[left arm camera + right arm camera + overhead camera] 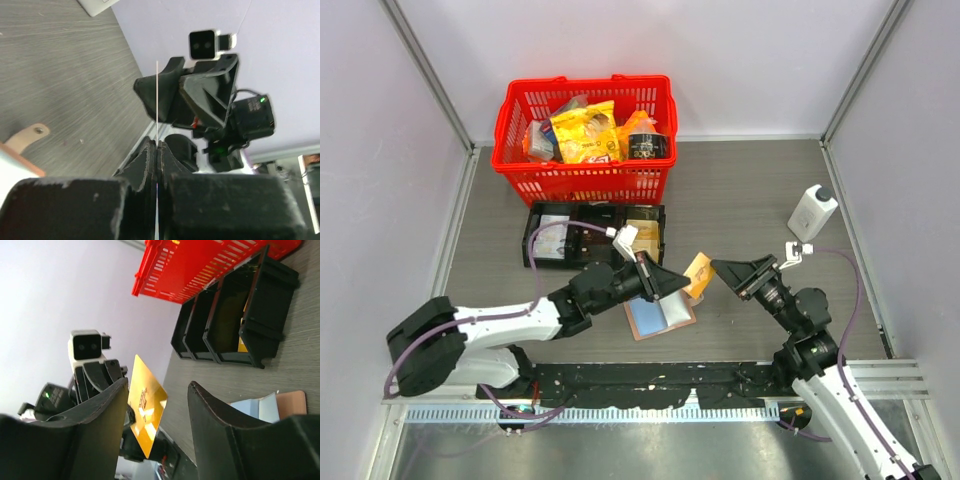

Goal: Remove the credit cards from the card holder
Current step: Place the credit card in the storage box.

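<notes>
The card holder [660,318] lies open on the table, light blue and white inside with a tan-pink edge. It also shows in the right wrist view [272,406], and its snap tab [29,136] shows in the left wrist view. My left gripper [680,284] is shut on a gold credit card [699,274], held upright above the holder's right side. The left wrist view shows that card [157,100] edge-on between the shut fingers [148,156]. My right gripper [728,274] is open and faces the card [145,407] from the right, not touching it.
A black three-compartment tray [534,240] stands behind the holder, with a yellowish card [642,228] in its right compartment. A red basket [584,183] of groceries stands at the back. A white bottle [812,212] stands at the right.
</notes>
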Available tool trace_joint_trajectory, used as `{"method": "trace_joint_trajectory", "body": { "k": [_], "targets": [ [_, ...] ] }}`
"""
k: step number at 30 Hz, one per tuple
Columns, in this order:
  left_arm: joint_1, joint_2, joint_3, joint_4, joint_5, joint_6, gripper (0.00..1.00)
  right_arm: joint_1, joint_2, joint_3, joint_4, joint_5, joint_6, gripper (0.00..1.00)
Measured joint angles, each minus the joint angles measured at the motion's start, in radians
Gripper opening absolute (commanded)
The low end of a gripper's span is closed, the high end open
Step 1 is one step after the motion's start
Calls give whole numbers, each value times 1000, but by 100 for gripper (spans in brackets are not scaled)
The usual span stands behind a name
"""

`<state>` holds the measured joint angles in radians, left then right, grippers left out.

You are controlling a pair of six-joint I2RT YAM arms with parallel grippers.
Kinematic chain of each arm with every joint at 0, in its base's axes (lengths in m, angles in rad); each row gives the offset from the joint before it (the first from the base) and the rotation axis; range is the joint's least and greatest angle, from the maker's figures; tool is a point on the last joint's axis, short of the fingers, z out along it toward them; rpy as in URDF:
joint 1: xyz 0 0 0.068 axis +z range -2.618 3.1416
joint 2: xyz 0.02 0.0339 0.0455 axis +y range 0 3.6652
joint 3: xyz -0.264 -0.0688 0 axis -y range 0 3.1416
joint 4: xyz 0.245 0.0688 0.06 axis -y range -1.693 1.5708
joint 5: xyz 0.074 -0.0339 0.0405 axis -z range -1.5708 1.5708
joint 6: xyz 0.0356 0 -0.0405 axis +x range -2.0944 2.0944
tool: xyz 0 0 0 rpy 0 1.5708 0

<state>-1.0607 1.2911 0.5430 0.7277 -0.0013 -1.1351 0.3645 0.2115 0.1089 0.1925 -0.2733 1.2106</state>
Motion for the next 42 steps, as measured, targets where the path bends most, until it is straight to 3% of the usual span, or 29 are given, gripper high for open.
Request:
{"method": "trace_joint_trajectory", "body": {
  "k": [9,15,24,42],
  "targets": [
    [89,-272,61,-441,221,290,0,0,211,220,-83,-228,-313,59],
    [97,-338,137,-624,339,434,0,0,328,291,-116,-432,-500,58],
    [102,-291,161,-692,425,493,0,0,344,284,24,-629,-518,43],
    [153,-279,165,-642,561,484,0,0,393,267,128,-685,-478,43]
  ]
}}
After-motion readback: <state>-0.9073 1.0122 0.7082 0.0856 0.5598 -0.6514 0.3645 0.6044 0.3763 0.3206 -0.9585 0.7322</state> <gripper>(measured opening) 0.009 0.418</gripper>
